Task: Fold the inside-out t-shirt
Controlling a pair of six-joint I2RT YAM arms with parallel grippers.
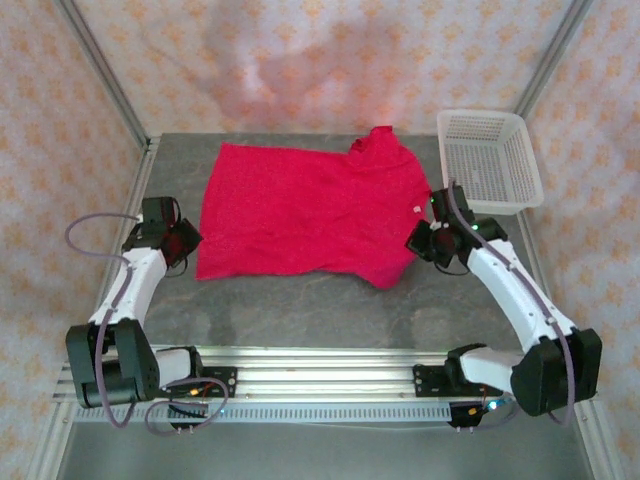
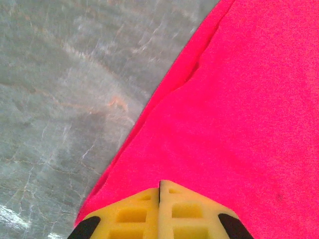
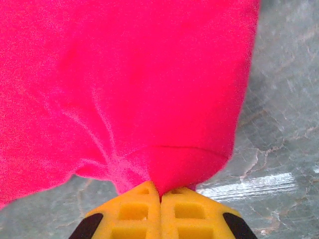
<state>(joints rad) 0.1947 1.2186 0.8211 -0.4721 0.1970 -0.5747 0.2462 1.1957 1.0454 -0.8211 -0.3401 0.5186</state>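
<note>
The inside-out t-shirt is bright red and lies spread flat on the grey table, with a sleeve at the back right and a small white tag near its right edge. My left gripper sits at the shirt's left edge. In the left wrist view its yellow fingers are shut, tips pressed together above the red cloth. My right gripper is at the shirt's right edge. In the right wrist view it is shut and empty, above the cloth.
A white mesh basket stands at the back right corner, just beyond the right arm. Bare grey tabletop runs between the shirt's near edge and the metal rail that carries the arm bases. Patterned walls enclose the table.
</note>
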